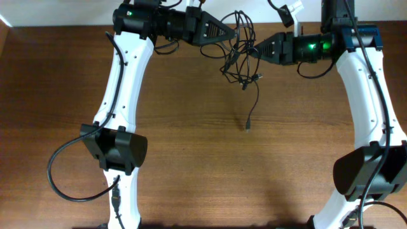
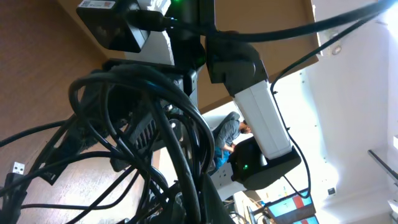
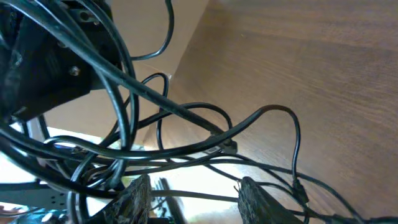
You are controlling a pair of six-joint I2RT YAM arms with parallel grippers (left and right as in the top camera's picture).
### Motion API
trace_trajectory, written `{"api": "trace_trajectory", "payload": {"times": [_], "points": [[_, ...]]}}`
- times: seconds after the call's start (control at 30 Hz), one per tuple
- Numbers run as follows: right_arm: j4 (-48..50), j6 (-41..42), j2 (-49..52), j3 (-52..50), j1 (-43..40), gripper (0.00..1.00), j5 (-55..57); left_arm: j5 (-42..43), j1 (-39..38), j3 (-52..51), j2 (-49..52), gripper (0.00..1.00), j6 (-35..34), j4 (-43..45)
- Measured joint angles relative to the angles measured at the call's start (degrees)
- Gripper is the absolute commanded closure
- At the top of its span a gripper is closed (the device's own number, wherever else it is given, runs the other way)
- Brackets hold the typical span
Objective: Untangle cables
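The cables [image 1: 240,54] are a knot of thin black cords hanging above the far middle of the table. One strand drops to a plug [image 1: 247,126] dangling above the wood. My left gripper [image 1: 227,33] comes in from the left and is shut on the cables at the knot's top. In the left wrist view the cords [image 2: 155,124] fill the front and hide the jaws [image 2: 199,208]. My right gripper [image 1: 256,48] is at the knot's right side. In its own view it [image 3: 194,200] stands open, fingers [image 3: 135,198] apart, with thin strands [image 3: 186,112] crossing the gap.
The brown wooden table [image 1: 203,165] spreads toward the front. Both arm bases [image 1: 117,149] [image 1: 372,168] stand at the front corners with thick black leads. A white object [image 1: 291,13] lies beyond the far edge. The right arm's white link [image 2: 261,118] shows in the left wrist view.
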Motion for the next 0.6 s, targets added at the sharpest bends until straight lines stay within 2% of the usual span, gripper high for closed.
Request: {"api": "trace_trajectory", "payload": {"times": [0.13, 0.3, 0.37, 0.53, 0.6], "points": [[0.74, 1.86, 0.0, 0.0, 0.15, 0.54, -0.87, -0.02, 0.0, 0.0, 0.0, 1.0, -2.51, 0.02], [9.94, 8.72, 0.0, -0.04, 4.04, 0.56, 1.95, 0.17, 0.02, 0.0, -0.04, 1.0, -14.1, 2.56], [14.36, 13.42, 0.02, -0.04, 6.78, 0.62, 4.76, 0.42, 0.0, 0.04, -0.07, 1.0, -18.14, 4.39], [15.54, 24.04, 0.13, -0.04, 7.87, 0.63, 7.48, 0.83, 0.0, 0.04, -0.15, 1.0, -21.18, 5.79], [13.4, 24.06, 0.24, -0.02, 6.54, 0.61, 7.48, 0.85, 0.0, 0.04, -0.15, 1.0, -20.92, 6.97]]}}
